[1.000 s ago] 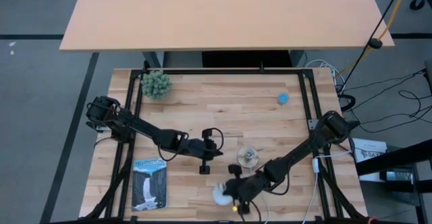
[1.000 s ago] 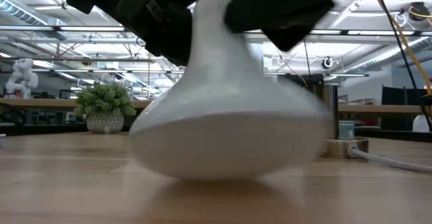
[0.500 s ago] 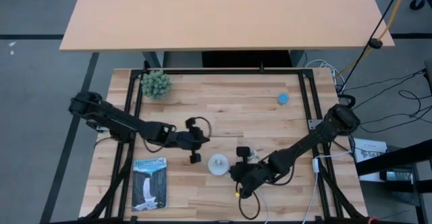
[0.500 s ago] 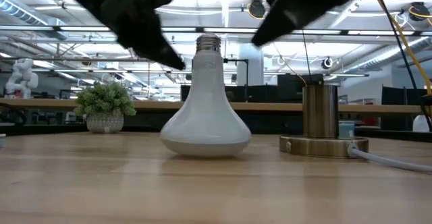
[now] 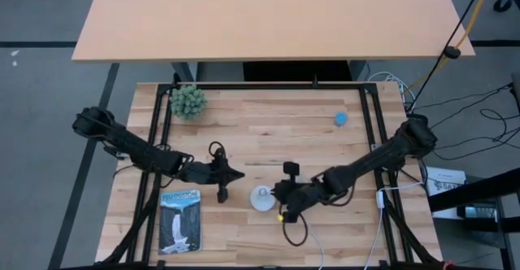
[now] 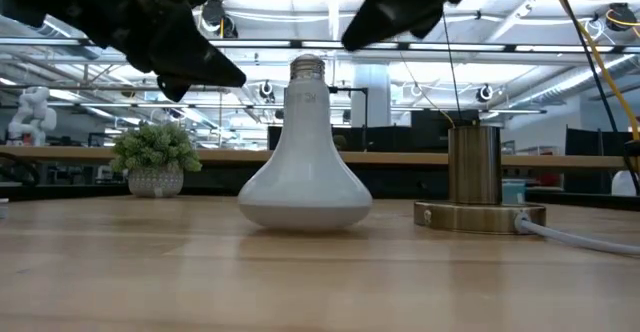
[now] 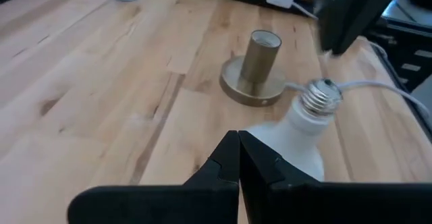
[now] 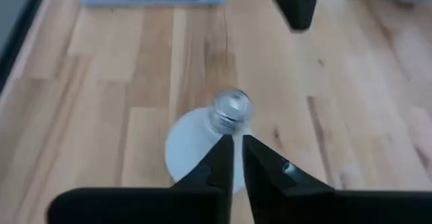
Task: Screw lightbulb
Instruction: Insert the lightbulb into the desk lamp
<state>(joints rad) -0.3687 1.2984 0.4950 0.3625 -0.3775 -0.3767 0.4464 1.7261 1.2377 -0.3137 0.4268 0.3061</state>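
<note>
The lightbulb [image 5: 262, 198] stands dome-down mid-table, left of the socket [image 6: 478, 215], ungripped — left gripper [image 5: 223, 190] clenched empty, right gripper [image 5: 284, 201] barely parted. A nudge could topple it.

Seen from above, our left arm reaches from the left edge toward the lower middle of the frame, its left gripper [image 5: 230, 175] ending just left of centre, with the fingers [image 7: 226, 158] pressed together and nothing between them. Our right arm comes in from the right edge and slants down to the lower middle, where the right gripper [image 5: 280, 198] sits just right of centre. Its fingers [image 8: 223, 155] stand a narrow slit apart, holding nothing.
</note>
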